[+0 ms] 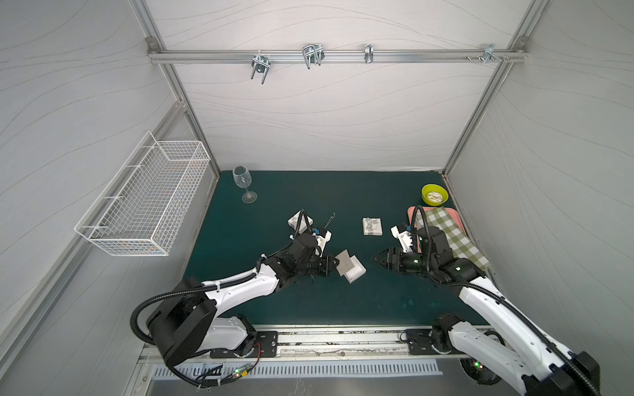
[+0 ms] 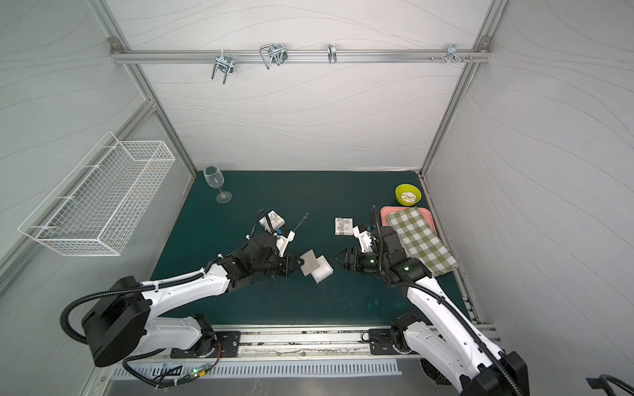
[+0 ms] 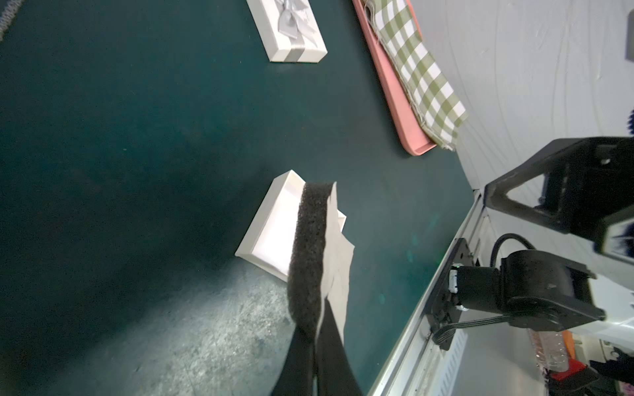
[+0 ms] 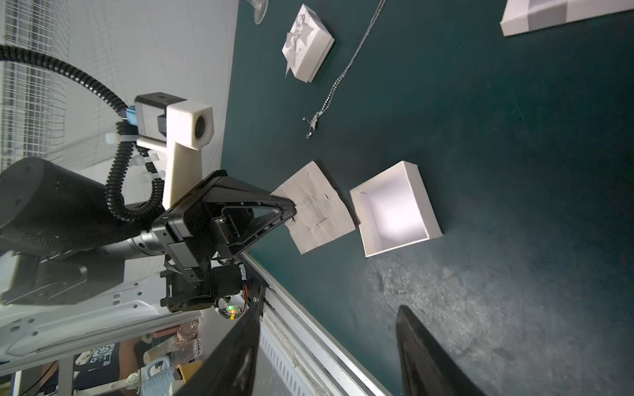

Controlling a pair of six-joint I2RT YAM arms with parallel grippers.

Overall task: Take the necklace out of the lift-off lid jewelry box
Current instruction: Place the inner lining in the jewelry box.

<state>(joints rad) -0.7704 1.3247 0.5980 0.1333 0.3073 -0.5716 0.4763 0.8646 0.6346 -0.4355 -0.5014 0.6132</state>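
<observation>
Necklace (image 4: 334,85) lies on mat (image 4: 514,137), far-left of empty box (image 4: 394,209). Light, limp, slippery chain; judged best pinched at pendant (image 4: 311,125). Left gripper (image 4: 293,211) clenched on foam insert (image 4: 319,209); right gripper (image 1: 374,258) spread, empty.

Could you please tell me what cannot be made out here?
- Yellow bowl contents: too small in both top views.
- Necklace far end: cut off by the right wrist view's edge.
- Open box floor: partly hidden by the foam insert in the left gripper, left wrist view.
- Ribboned box: partly behind the left arm's cable, top views.
</observation>
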